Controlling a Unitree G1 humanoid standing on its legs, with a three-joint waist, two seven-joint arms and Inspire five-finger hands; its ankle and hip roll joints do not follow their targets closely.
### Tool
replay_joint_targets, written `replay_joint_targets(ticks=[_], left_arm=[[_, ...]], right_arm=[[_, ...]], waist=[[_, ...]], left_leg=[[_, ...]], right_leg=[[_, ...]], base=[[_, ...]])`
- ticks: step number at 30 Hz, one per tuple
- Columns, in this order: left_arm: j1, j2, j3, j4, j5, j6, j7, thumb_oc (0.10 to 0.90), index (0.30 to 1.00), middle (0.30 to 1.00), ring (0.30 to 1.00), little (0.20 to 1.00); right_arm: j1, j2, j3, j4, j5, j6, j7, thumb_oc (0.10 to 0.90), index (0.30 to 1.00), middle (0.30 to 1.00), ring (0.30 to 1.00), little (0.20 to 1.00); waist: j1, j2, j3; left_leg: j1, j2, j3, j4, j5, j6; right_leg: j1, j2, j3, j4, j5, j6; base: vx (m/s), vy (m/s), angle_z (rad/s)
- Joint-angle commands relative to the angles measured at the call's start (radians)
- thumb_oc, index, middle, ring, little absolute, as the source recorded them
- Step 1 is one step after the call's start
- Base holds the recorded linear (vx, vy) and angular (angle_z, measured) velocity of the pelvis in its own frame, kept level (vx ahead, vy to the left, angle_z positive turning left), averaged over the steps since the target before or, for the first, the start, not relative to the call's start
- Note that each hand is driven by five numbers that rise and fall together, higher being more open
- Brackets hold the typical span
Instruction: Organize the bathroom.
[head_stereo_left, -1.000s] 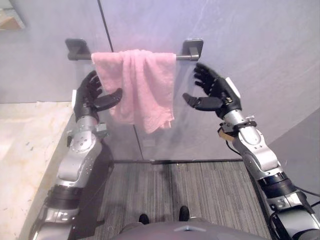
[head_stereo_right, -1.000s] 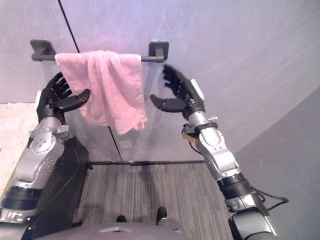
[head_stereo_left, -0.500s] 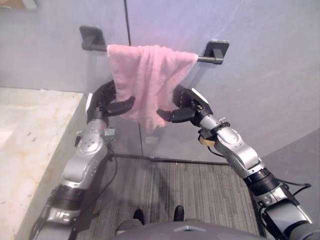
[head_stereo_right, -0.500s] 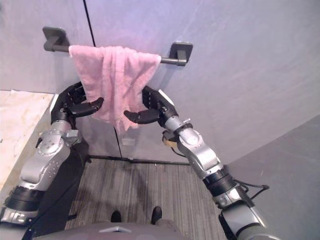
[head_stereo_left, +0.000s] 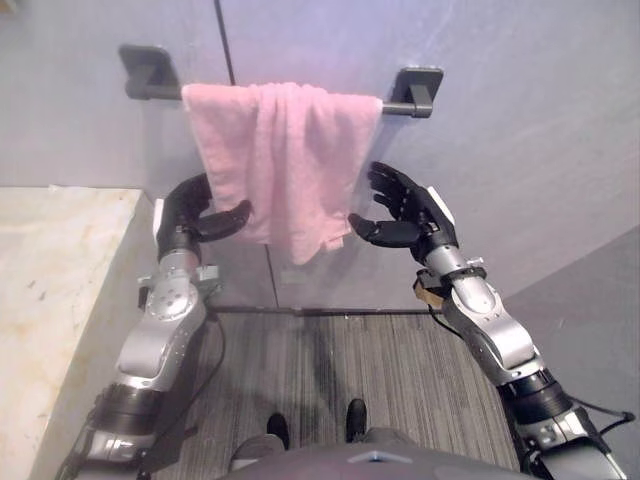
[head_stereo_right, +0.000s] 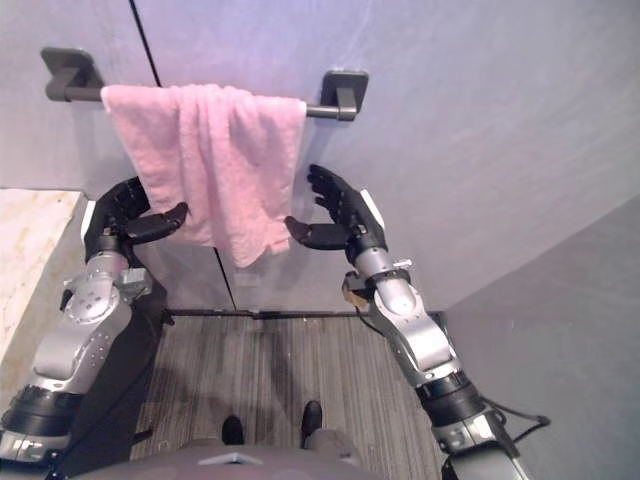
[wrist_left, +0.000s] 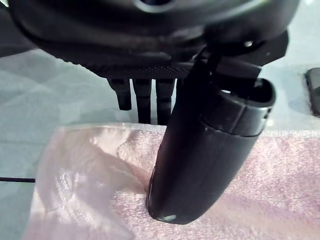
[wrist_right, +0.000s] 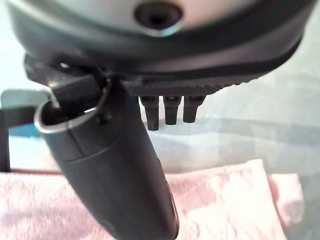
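Observation:
A pink towel (head_stereo_left: 285, 160) hangs folded over a dark towel bar (head_stereo_left: 392, 106) on the grey wall, its lowest corner hanging near the middle. My left hand (head_stereo_left: 185, 210) is at the towel's lower left edge, open. In the left wrist view its thumb (wrist_left: 210, 160) rests on the pink cloth (wrist_left: 280, 190), with the fingers straight past the cloth's edge. My right hand (head_stereo_left: 410, 205) is held open just right of the towel's lower right edge, fingers spread and thumb pointing at the cloth without touching it. The towel (wrist_right: 225, 200) lies beyond that hand in the right wrist view.
A pale marble counter (head_stereo_left: 50, 280) runs along the left. Grey striped flooring (head_stereo_left: 400, 360) lies below the wall. A darker grey wall panel (head_stereo_left: 600, 300) angles in at the lower right.
The camera has shifted. My right hand has come away from the towel's lower edge to the right, fingers still spread. The left hand stays at the left edge.

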Motion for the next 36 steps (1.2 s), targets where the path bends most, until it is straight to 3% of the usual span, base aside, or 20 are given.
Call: replay_joint_targets(ticks=[1,6,15,19,36], left_arm=[[-0.078,0.014,0.005,-0.061,0.096,-0.110,0.024,0.800,0.900,0.900,0.900,0.900],[-0.102,0.030,-0.006,-0.053,0.105,-0.143,0.054,0.800,0.900,0.900,0.900,0.900],[-0.150,0.030,-0.019,-0.054,0.123,-0.178,0.070,0.800,0.900,0.900,0.900,0.900],[-0.168,0.035,-0.012,-0.064,0.138,-0.234,0.077,0.800,0.900,0.900,0.900,0.900],[-0.174,0.044,0.024,-0.191,0.080,-0.299,-0.010,0.800,0.900,0.900,0.900,0.900]], right_arm=[[-0.098,-0.006,-0.037,-0.142,-0.004,-0.185,0.012,0.800,0.900,0.900,0.900,0.900],[-0.159,-0.016,-0.001,-0.118,-0.019,-0.217,-0.011,0.800,0.900,0.900,0.900,0.900],[-0.262,-0.029,0.011,-0.090,-0.029,-0.215,-0.057,0.800,0.900,0.900,0.900,0.900],[-0.294,-0.038,0.001,-0.083,-0.035,-0.215,-0.077,0.800,0.900,0.900,0.900,0.900],[-0.282,-0.053,-0.042,-0.161,-0.071,-0.223,-0.082,0.800,0.900,0.900,0.900,0.900]], waist=[[-0.014,0.039,-0.088],[-0.001,0.039,-0.092],[0.020,0.032,-0.102],[0.026,0.030,-0.105],[0.024,0.034,-0.105]], left_leg=[[0.021,-0.018,0.060,0.003,-0.054,0.031],[0.025,-0.019,0.058,0.003,-0.056,0.027],[0.024,-0.021,0.038,0.003,-0.054,0.024],[0.026,-0.022,0.030,0.003,-0.055,0.024],[0.030,-0.027,0.023,0.003,-0.062,0.027]], right_leg=[[0.015,-0.070,-0.073,0.117,-0.086,0.133],[0.028,-0.065,-0.085,0.103,-0.096,0.132],[0.036,-0.064,-0.099,0.105,-0.099,0.128],[0.036,-0.066,-0.099,0.114,-0.103,0.127],[0.029,-0.070,-0.085,0.135,-0.107,0.130]], base=[[0.01,-0.010,-0.09],[0.02,-0.015,-0.06],[0.01,-0.007,0.00],[0.00,0.000,0.00],[0.00,0.000,0.00]])
